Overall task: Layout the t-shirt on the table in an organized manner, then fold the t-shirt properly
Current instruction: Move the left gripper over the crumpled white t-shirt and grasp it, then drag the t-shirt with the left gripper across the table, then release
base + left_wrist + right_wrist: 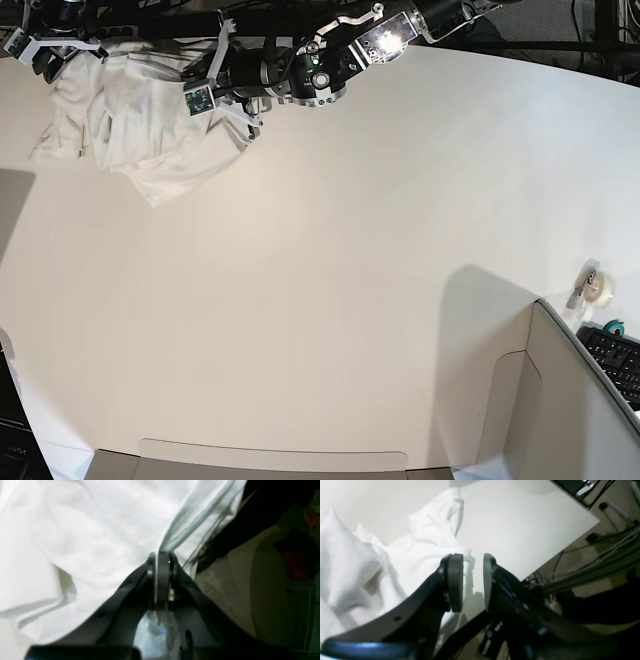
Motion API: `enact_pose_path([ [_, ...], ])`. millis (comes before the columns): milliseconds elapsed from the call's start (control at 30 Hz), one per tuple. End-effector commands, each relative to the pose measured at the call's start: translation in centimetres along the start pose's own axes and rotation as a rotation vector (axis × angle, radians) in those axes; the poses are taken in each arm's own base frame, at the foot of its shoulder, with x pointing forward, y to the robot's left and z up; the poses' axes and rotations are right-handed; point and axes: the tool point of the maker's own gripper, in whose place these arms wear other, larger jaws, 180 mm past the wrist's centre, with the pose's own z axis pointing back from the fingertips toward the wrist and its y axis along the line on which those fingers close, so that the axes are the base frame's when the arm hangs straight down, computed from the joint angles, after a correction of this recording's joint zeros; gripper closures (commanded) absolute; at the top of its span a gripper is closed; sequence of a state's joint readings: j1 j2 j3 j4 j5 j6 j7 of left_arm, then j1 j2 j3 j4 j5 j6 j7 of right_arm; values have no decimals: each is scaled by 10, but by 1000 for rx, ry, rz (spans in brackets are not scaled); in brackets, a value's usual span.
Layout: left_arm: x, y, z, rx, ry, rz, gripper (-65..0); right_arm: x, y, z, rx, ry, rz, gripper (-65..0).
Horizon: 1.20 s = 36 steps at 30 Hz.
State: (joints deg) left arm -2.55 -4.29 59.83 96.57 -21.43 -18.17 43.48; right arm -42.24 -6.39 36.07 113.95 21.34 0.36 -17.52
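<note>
The t-shirt [140, 130] lies crumpled in a white heap at the far left of the table [350, 280]. None of its print shows. In the left wrist view my left gripper [162, 558] is shut on a fold of the t-shirt [87, 542], and cloth streams up from the pinched pads. In the right wrist view my right gripper [472, 565] stands open just off the t-shirt [395, 562], over the bare table [520, 525] near its edge. A bit of hem shows beyond its fingertips, and nothing sits between the pads.
A roll of tape [597, 287] and a keyboard [615, 355] sit at the right. Grey-white box panels [560, 400] stand at the front right. Cables and a metal frame [595, 555] lie below the table's edge beside my right gripper.
</note>
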Motion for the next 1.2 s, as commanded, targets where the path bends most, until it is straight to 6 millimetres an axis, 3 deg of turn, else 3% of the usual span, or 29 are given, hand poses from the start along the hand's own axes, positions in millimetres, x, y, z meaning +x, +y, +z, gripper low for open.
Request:
enact_pose_path([
  [0,20,-2,3,-9,-59,-13,-1,10,-1,0,0,-35,8,-144],
  [100,26,-1,14,2,-81,-41,0,8,5,-5,8,-9,-5,-144],
  [200,44,4,37,35,-140,-88,0,2,6,-10,7,24,-17,-142],
  [300,71,28,70,130,-234,-106,0,-10,2,-15,-6,54,-25,-141],
  [500,82,87,123,341,-319,-46,0,-30,-5,-20,-24,102,-36,-141],
  [700,79,150,180,563,-373,24,0,-31,-5,-20,-26,105,-36,-141],
  [800,76,171,206,651,-394,47,0,-31,-5,-20,-25,104,-36,-141],
  [1033,66,198,244,772,-412,85,0,-23,-3,-18,-20,86,-34,-141],
  [1167,60,211,270,850,-432,106,0,0,5,-12,-1,26,-27,-141],
])
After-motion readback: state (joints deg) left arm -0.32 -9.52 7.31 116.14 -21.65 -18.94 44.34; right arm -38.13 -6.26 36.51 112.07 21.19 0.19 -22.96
